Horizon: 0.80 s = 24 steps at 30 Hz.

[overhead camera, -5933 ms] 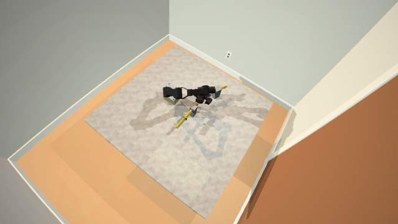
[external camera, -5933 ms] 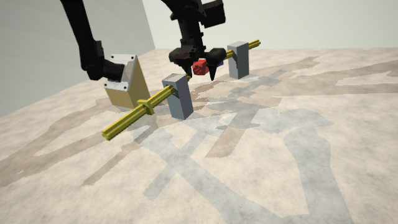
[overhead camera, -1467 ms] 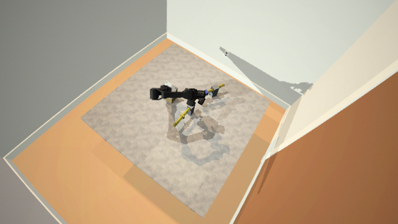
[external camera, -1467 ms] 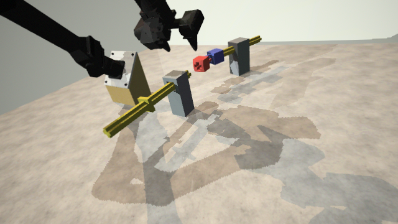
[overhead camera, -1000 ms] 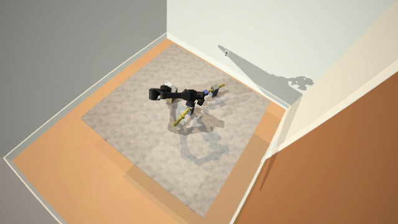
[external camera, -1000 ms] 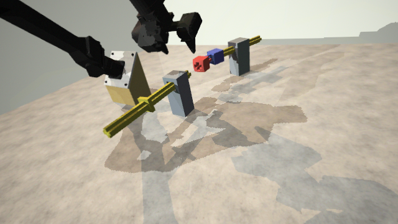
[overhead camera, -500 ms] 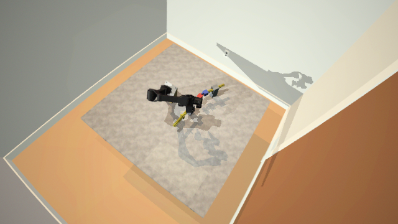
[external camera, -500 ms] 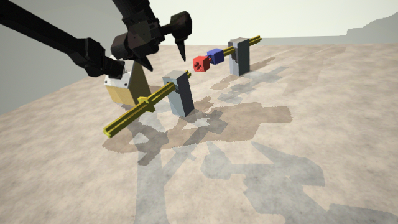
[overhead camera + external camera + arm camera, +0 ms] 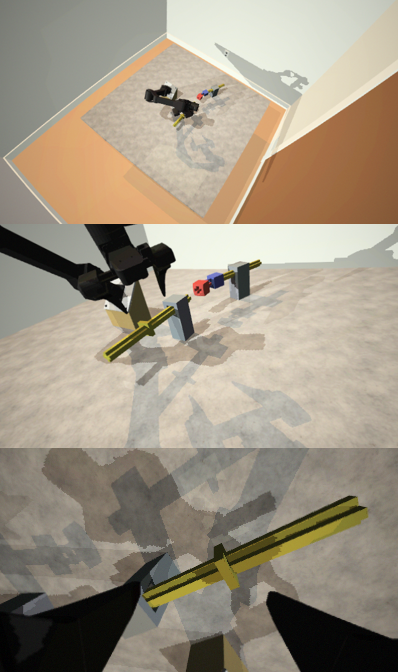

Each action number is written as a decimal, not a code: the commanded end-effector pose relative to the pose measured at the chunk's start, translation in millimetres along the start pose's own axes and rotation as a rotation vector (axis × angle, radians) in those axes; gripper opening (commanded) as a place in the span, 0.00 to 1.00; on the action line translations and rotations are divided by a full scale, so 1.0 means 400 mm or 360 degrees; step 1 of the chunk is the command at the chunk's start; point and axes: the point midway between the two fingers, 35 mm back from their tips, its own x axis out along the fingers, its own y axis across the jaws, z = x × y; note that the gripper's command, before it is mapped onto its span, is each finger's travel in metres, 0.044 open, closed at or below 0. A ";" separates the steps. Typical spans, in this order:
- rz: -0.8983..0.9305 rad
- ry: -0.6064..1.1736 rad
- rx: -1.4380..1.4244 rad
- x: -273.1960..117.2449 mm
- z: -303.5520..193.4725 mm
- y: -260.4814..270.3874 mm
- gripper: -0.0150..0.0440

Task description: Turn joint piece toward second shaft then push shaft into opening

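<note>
The yellow second shaft (image 9: 178, 121) (image 9: 124, 343) (image 9: 300, 540) with a square collar (image 9: 149, 328) (image 9: 227, 570) runs through the near grey block (image 9: 186, 320) (image 9: 167, 565). Its far tip sticks out a little beyond that block, short of the red joint piece (image 9: 199, 96) (image 9: 204, 288). The cross-shaped opening of the red piece faces roughly towards that tip. A blue hinge part (image 9: 205, 92) (image 9: 217, 281) joins it to the fixed yellow shaft (image 9: 229, 275) in the far grey block (image 9: 215, 90) (image 9: 244, 283). My gripper (image 9: 145, 303) (image 9: 205, 592) is open and empty, above the second shaft near its collar.
A wedge-shaped base (image 9: 121, 318) with a white plate stands behind the second shaft, close to the gripper. The far block stands to the right in the exterior view. Shadows of the arm fall on the mottled mat (image 9: 140, 134) (image 9: 280, 423).
</note>
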 end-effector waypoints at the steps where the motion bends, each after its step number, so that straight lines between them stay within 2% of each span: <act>1: -0.0068 -0.0031 -0.0198 -0.012 0.026 -0.046 1.00; 12: -0.0259 -0.0038 -0.0721 -0.042 0.078 -0.168 1.00; 18: -0.0261 -0.0039 -0.0721 -0.042 0.079 -0.170 1.00; 24: -0.0235 -0.0088 -0.0437 -0.019 0.081 -0.171 1.00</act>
